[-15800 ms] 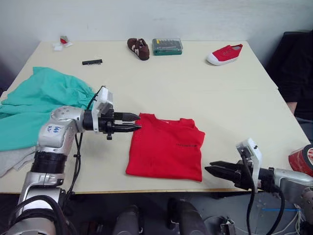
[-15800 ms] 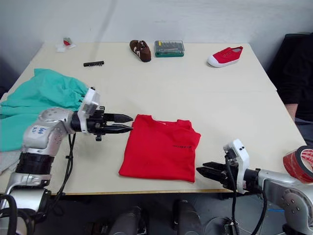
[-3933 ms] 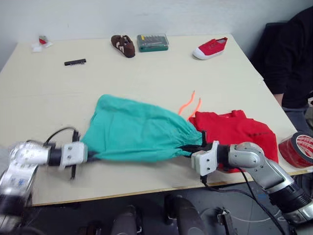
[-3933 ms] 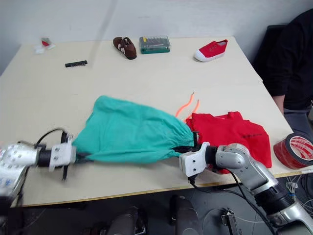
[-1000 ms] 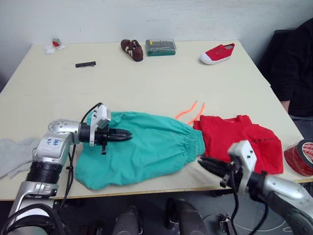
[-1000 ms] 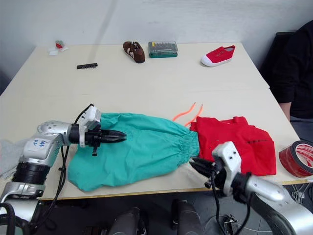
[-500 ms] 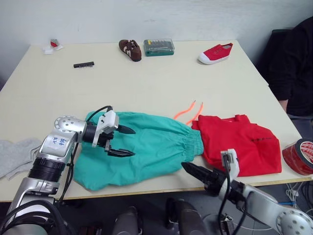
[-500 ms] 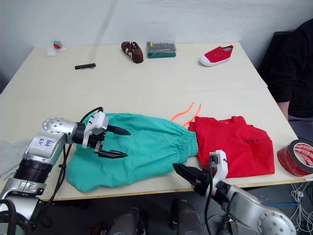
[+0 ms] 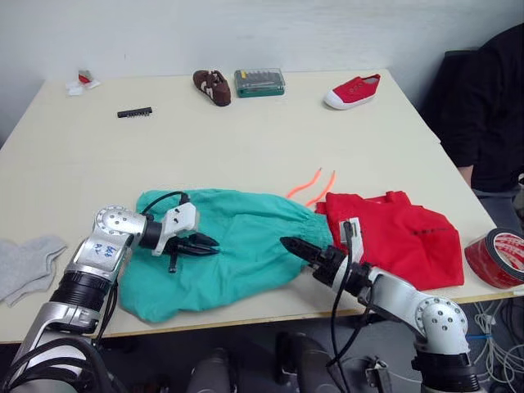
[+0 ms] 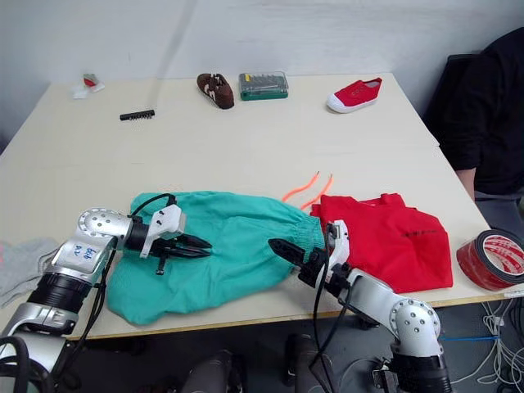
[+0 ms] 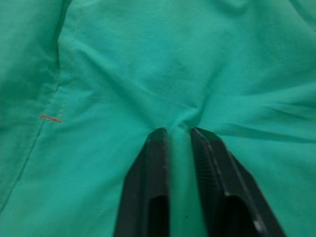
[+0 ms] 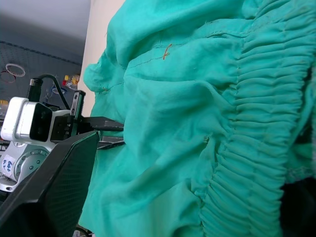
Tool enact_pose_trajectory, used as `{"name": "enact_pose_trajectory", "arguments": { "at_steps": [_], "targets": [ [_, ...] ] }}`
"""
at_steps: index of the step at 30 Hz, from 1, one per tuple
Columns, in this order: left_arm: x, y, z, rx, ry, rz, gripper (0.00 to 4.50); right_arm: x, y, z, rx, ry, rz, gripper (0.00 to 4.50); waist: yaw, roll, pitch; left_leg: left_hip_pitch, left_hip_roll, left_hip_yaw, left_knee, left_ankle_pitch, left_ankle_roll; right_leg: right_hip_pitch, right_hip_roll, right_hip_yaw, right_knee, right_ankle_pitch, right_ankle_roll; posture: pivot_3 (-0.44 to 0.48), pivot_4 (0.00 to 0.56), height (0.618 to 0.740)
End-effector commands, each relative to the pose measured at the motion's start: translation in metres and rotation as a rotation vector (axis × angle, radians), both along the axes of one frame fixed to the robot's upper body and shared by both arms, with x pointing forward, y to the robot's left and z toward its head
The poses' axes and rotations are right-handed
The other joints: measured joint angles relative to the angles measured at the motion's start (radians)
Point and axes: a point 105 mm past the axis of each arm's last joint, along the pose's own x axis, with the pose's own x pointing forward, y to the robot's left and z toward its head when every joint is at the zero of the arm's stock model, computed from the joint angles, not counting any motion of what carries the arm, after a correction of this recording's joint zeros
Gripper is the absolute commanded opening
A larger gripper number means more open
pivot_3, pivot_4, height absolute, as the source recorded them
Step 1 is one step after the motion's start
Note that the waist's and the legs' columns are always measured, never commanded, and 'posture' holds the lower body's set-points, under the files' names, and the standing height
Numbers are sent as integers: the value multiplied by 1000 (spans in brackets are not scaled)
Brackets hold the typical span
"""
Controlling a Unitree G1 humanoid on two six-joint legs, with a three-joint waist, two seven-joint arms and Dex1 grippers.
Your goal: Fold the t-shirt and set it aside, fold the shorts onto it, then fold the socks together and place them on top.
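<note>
The teal shorts (image 9: 237,246) lie spread near the table's front edge, their orange drawstring (image 9: 315,184) trailing behind the gathered waist. My left gripper (image 9: 211,244) rests on their left half, shut on a small ridge of the cloth (image 11: 178,126). From the front right, my right gripper (image 9: 288,243) reaches over the elastic waistband (image 12: 247,128); it is open, with the waistband between its fingers. The red t-shirt (image 9: 405,241) lies folded just right of the shorts. The grey socks (image 9: 24,266) sit at the table's front left edge.
Along the far edge of the table (image 9: 246,139) stand a brown shoe (image 9: 211,86), a green case (image 9: 259,81) and a red sneaker (image 9: 352,90). A black strip (image 9: 134,112) lies far left. A red tape roll (image 9: 501,255) sits at the front right corner. A person in black (image 9: 483,106) stands on the right.
My left gripper has closed from open onto the shorts' cloth. My right gripper has come in from the front right onto the shorts' waistband.
</note>
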Motion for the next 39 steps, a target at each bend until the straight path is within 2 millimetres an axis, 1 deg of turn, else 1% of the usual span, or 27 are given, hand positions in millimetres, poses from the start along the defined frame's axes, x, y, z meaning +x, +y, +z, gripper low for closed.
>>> {"name": "enact_pose_trajectory", "arguments": {
  "at_steps": [1,2,5,8,10,11,13,15,18,20,21,23,24,27,28,30,32,35,37,39],
  "targets": [
    [0,0,-15,32,19,13,0,0,-1,-6,-61,0,10,3542,0,1,0,0,0,0,0,0,0,0,0,0,0,0,0,0,150,740],
    [0,0,-15,32,18,14,0,0,-1,-3,-66,-17,16,3190,0,2,0,0,0,0,0,0,0,0,0,0,0,0,0,0,150,740],
    [5,2,-17,26,5,47,0,-9,5,22,-129,-184,122,2141,5,4,1,0,0,0,0,0,0,0,0,0,0,0,0,0,150,740],
    [7,3,-18,20,4,59,0,-16,12,41,-122,-276,207,1086,9,5,1,0,-1,0,0,0,1,0,-1,0,0,0,0,0,150,740],
    [8,2,-18,6,9,73,0,-15,19,56,-134,-356,266,417,14,5,1,0,-1,0,0,0,2,0,-1,0,0,0,0,0,150,740],
    [8,2,-18,2,10,77,0,-14,22,60,-140,-380,282,67,17,6,1,0,-1,0,0,1,2,0,-1,0,0,0,0,0,150,740],
    [11,1,-22,-1,-5,99,0,-13,38,75,-138,-460,374,29,21,6,1,0,0,0,-1,1,2,0,-1,0,0,0,0,0,150,740],
    [16,1,-25,-5,-16,128,0,-14,53,83,-141,-508,466,29,23,7,1,0,0,0,-1,1,3,-1,-1,0,0,0,0,0,150,740],
    [22,1,-29,-7,-34,169,0,-10,73,84,-166,-542,561,29,27,7,0,0,-1,0,-1,1,3,-1,-1,-1,0,0,0,0,150,740],
    [27,0,-29,-24,-49,203,0,-4,88,82,-197,-567,606,29,26,8,0,0,-1,0,-1,1,3,-1,-2,-1,0,0,0,0,150,740],
    [30,-1,-26,-42,-57,225,0,-1,98,78,-221,-577,636,29,25,8,0,-1,-1,0,-1,2,4,-1,-2,-1,0,0,1,0,150,740],
    [33,0,-14,-107,-75,290,0,14,123,67,-306,-614,664,29,20,8,0,-1,-1,0,-1,2,4,-1,-2,-1,1,1,0,0,150,740],
    [33,2,-9,-129,-82,310,0,19,130,63,-337,-633,671,29,18,8,0,0,-1,0,-1,2,4,-1,-2,-2,1,1,0,0,150,740],
    [20,16,13,-223,-60,358,0,27,139,65,-338,-672,670,29,3,8,0,-1,0,1,-2,3,1,-3,-1,-3,2,1,-1,0,150,740],
    [12,23,20,-247,-46,371,204,28,142,68,-323,-684,677,10,-3,8,0,-3,0,1,-2,6,-5,-5,-1,-4,2,0,-1,0,150,740],
    [-7,38,29,-257,-24,387,590,25,148,74,-295,-705,701,604,-15,7,0,-12,0,2,-1,7,-6,-13,-1,-3,6,1,-1,0,150,740],
    [-28,52,38,-270,5,414,1217,21,153,77,-281,-734,743,1199,-28,7,0,-16,0,4,-2,8,-6,-19,-1,-2,6,1,-1,0,150,740],
    [-52,71,56,-331,66,498,2211,13,160,80,-277,-798,805,2305,-32,8,1,-17,0,4,-3,7,-6,-19,-1,-2,3,0,-1,0,150,740],
    [-59,86,68,-369,75,564,2802,8,165,87,-238,-848,829,2958,-31,8,1,-17,0,4,-3,7,-5,-19,-1,-2,3,0,-1,0,150,740],
    [-59,95,75,-377,57,611,3452,3,169,98,-173,-876,847,3653,-27,8,1,-16,0,3,-3,7,-6,-18,-1,-2,0,0,-1,0,150,740]
  ]
}}
